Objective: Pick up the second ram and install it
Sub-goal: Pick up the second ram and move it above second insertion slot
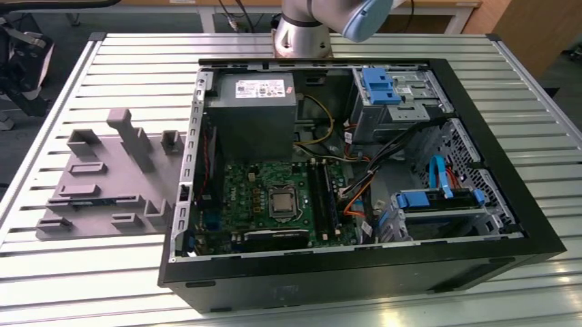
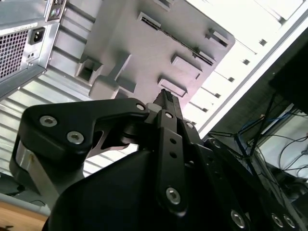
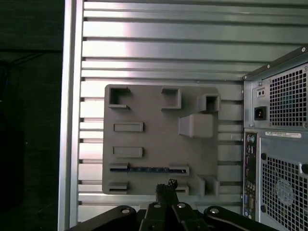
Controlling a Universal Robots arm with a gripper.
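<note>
The second ram [image 3: 149, 169] is a thin blue-green stick standing on edge in a long slot of the grey holder tray [image 3: 154, 115]. The tray lies on the slatted table beside the open computer case [image 1: 364, 170]. My gripper [image 3: 166, 186] hangs well above the tray, apart from the stick. Its black fingers are pressed together with nothing between them. In the second wrist view the gripper [image 2: 166, 96] points down toward the same tray [image 2: 144, 48]. The green motherboard [image 1: 272, 197] with its long black slots [image 1: 323, 197] lies inside the case.
The case's rear panel [image 3: 279, 144] with its vents and sockets stands next to the tray. Inside the case are a grey power supply [image 1: 250, 102], blue drive brackets [image 1: 382, 85] and loose cables [image 1: 364, 184]. The arm's base [image 1: 300, 34] rises behind the case. The table edge [image 3: 72, 115] runs past the tray.
</note>
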